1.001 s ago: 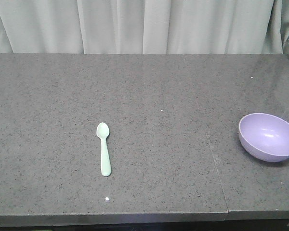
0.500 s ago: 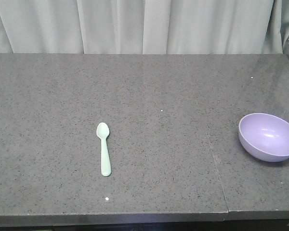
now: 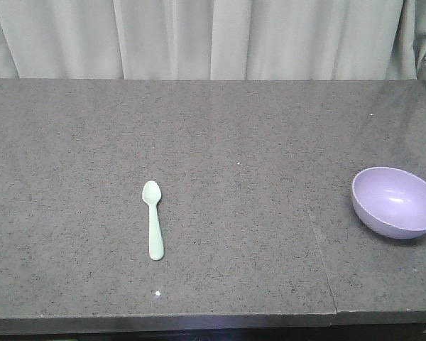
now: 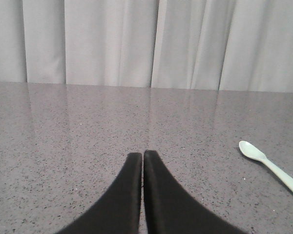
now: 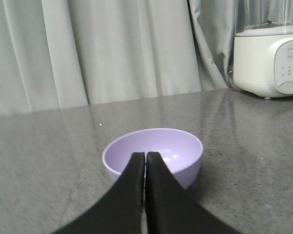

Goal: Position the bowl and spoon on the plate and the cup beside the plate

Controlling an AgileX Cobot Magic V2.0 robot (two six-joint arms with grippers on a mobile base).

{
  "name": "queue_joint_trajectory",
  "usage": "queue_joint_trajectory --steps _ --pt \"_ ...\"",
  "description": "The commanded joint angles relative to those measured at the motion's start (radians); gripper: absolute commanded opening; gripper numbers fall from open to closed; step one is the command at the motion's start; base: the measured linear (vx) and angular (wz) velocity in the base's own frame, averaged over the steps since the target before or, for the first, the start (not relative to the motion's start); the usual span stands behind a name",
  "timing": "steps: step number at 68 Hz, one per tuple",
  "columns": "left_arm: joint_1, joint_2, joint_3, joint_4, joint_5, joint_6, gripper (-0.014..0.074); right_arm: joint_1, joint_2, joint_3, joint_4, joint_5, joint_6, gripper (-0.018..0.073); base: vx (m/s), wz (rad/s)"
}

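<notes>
A pale mint-green spoon (image 3: 153, 219) lies flat near the middle of the grey counter, its handle toward the front edge; the left wrist view shows the spoon (image 4: 270, 167) at far right. A lavender bowl (image 3: 396, 202) sits upright at the counter's right edge. In the right wrist view the bowl (image 5: 158, 151) stands just beyond my right gripper (image 5: 145, 155), which is shut with nothing in it. My left gripper (image 4: 142, 155) is shut and empty, well left of the spoon. Neither gripper shows in the front view. The plate and the cup are out of view.
The grey speckled counter (image 3: 213, 142) has a seam (image 3: 319, 249) running front to back on its right part. Pale curtains (image 3: 199, 35) hang behind it. A white blender base (image 5: 268, 58) stands at the back right, beyond the bowl.
</notes>
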State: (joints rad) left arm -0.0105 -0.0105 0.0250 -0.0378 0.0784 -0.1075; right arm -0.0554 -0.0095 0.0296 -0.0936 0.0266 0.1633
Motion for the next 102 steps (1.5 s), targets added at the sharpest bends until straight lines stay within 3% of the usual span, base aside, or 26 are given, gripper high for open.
queue_joint_trajectory --steps 1,9,16,28,31,36,42,48,57,68,76,82,92,102 --pt "0.0 -0.017 0.029 -0.01 -0.105 -0.041 -0.0006 -0.007 -0.011 0.013 0.129 -0.148 0.091 -0.0005 0.0 0.0" --pt "0.0 -0.017 0.022 -0.069 -0.222 -0.16 -0.0006 -0.007 -0.011 0.013 0.271 -0.236 0.138 -0.0005 0.0 0.0" --pt "0.0 -0.017 0.022 -0.083 -0.335 -0.217 -0.0006 -0.007 -0.011 0.013 0.332 -0.255 0.137 -0.0005 0.0 0.0" --pt "0.0 -0.017 0.022 -0.09 -0.502 -0.264 -0.0006 -0.007 -0.011 0.012 0.34 -0.25 0.144 -0.0005 0.0 0.0" --pt "0.0 -0.017 0.022 -0.091 -0.528 -0.307 -0.0006 -0.007 -0.011 0.007 0.34 -0.254 0.147 -0.0005 0.0 0.0" --pt "0.0 -0.017 0.016 -0.085 -0.56 -0.445 -0.0006 -0.007 -0.011 -0.031 0.339 -0.254 0.147 -0.0005 0.0 0.0" --pt "0.0 -0.017 -0.028 -0.031 -0.548 -0.56 -0.0006 -0.007 -0.001 -0.142 0.293 -0.204 0.137 -0.0005 0.0 0.0" --pt "0.0 -0.017 -0.12 0.099 -0.479 -0.59 -0.0006 -0.007 0.066 -0.307 0.18 -0.096 0.126 -0.0005 0.0 0.0" --pt "0.0 -0.003 -0.336 0.243 -0.243 -0.589 -0.0006 -0.007 0.261 -0.562 0.021 0.093 0.121 -0.0005 0.0 0.0" --pt "0.0 0.105 -0.555 0.235 0.107 -0.559 -0.0004 -0.007 0.504 -0.787 -0.081 0.173 0.04 0.0006 0.0 0.0" --pt "-0.001 0.215 -0.66 0.229 0.254 -0.539 0.0023 -0.007 0.615 -0.843 -0.078 0.169 -0.028 0.0068 0.0 0.0" --pt "-0.001 0.311 -0.717 0.127 0.31 -0.42 0.0082 -0.007 0.649 -0.84 -0.074 0.179 -0.049 0.0158 0.0 0.0" --pt "-0.001 0.499 -0.808 -0.184 0.379 -0.132 0.027 -0.007 0.669 -0.838 -0.082 0.198 -0.052 0.0369 0.0 0.0" --pt "-0.001 0.643 -0.829 -0.481 0.25 -0.046 0.0409 -0.007 0.672 -0.838 -0.086 0.193 -0.052 0.0487 0.0 0.0"
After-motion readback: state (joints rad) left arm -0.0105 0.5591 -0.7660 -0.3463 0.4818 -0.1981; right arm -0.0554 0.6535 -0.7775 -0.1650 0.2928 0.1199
